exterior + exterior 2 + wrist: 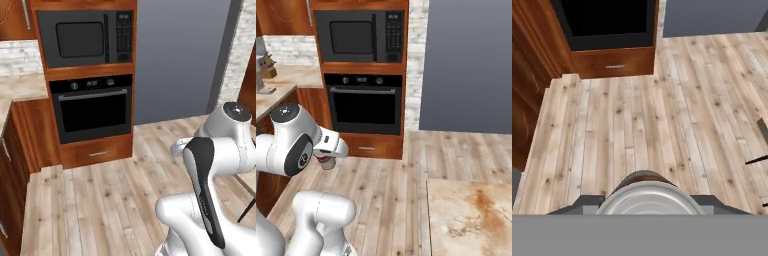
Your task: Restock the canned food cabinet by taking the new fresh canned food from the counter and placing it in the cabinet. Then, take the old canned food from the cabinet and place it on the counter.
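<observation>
My gripper (648, 202) is shut on a small can (644, 192) with a grey metal top and a dark red side; I cannot tell whether it is the fresh or the old canned food. In the right base view the gripper (327, 161) hangs from the folded arm above the wood floor, with the reddish can (328, 163) just below the hand. A corner of the counter (471, 215), pale beige stone with rusty-orange blotches, lies at the lower right of that view, well apart from the can. The canned food cabinet is out of view.
Ahead stands a wood tower with a black oven (92, 107), a microwave (85, 37) and a drawer (614, 65). Wood base cabinets (12, 165) under a stone worktop run along the left. A grey wall panel (471, 65) is at the right. Thin dark legs (757, 160) cross the floor.
</observation>
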You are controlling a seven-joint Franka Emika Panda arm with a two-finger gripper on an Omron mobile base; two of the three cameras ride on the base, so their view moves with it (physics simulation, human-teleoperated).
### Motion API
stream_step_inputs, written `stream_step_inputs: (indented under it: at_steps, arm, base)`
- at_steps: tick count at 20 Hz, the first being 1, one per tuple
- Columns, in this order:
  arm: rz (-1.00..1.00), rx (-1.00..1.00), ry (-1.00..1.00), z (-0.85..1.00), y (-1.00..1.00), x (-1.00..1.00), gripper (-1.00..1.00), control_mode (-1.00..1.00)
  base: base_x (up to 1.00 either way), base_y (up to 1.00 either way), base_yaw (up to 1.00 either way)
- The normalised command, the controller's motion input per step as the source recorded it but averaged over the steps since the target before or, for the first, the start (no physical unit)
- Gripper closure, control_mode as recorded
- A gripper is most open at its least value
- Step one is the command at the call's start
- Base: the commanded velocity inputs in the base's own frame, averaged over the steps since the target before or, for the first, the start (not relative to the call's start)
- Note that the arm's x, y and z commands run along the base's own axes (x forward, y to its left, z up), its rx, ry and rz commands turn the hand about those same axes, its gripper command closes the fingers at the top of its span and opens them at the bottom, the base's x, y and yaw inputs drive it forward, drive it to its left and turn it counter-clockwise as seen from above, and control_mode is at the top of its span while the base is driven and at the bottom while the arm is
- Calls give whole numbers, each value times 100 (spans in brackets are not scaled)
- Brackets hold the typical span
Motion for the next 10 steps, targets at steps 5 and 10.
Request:
stream_step_inputs:
  at_steps: [5, 10]
  arm:
    - [0, 0, 0, 0, 0, 0, 100, 100]
    - [0, 0, 0, 0, 0, 0, 100, 100]
  base:
    - [100, 0, -29]
    - [100, -13, -35]
